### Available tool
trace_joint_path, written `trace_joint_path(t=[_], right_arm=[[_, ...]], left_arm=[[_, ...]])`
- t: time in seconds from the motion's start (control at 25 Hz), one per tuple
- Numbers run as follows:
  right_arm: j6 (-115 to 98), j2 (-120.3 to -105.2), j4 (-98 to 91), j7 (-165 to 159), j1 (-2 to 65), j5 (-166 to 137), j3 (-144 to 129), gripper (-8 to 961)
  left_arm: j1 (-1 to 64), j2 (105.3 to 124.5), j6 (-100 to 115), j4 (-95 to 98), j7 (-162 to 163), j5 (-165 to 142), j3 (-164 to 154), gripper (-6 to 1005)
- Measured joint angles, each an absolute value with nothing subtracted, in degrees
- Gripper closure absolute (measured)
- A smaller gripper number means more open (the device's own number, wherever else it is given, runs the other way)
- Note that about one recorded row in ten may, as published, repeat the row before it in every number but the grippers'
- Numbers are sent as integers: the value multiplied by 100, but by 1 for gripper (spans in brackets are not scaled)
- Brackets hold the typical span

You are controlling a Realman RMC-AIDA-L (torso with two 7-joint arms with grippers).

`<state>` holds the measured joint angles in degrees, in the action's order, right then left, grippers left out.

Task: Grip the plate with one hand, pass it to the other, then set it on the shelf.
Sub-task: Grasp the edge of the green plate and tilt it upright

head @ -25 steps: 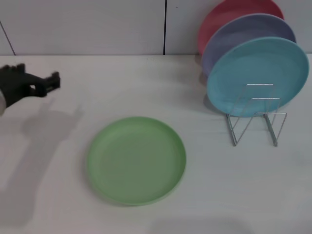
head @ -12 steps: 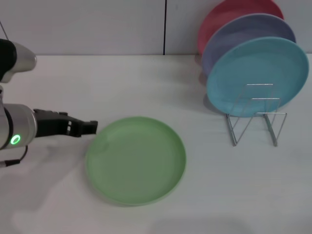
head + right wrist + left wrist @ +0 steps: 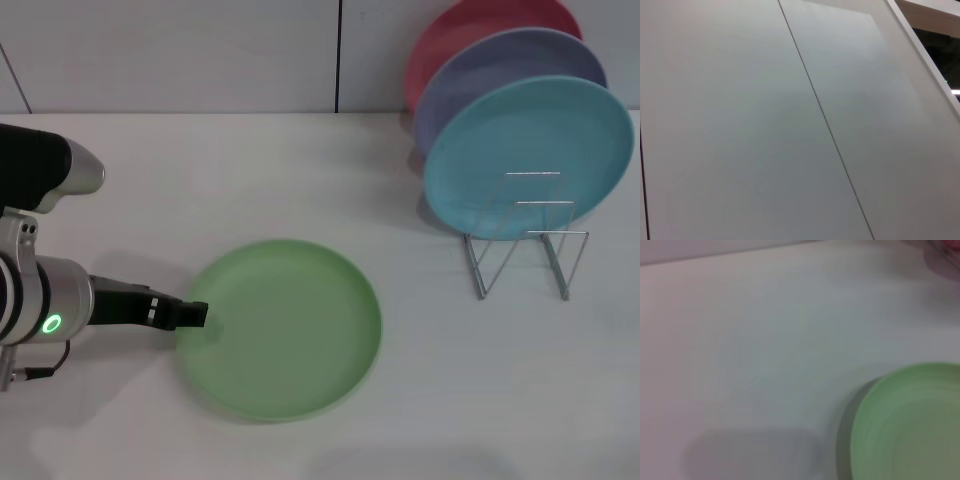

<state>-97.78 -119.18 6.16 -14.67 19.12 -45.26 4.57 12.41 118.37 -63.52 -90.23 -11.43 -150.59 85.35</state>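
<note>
Left hand point(image 3: 190, 314) low at near-left rim of green plate point(image 3: 285, 325), finger state not discernible. Plate flat on desk point(image 3: 300, 170): likely light, stiff, slick; grip rim edge.

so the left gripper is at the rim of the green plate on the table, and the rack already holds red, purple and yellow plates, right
Not quite. The third plate in the rack is light blue, not yellow, as the head view shows. The rest holds: the left gripper is at the rim of the green plate on the table, with red and purple plates racked.
</note>
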Motion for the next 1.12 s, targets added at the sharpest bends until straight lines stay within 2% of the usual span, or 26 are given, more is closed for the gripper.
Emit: trace_joint_path(t=[1.12], right_arm=[[-9799,-11918,571,-1469,1888,-4536,383,163]], left_arm=[[1589,11839,-6292,-8239,-1142,-15100,8513,198]])
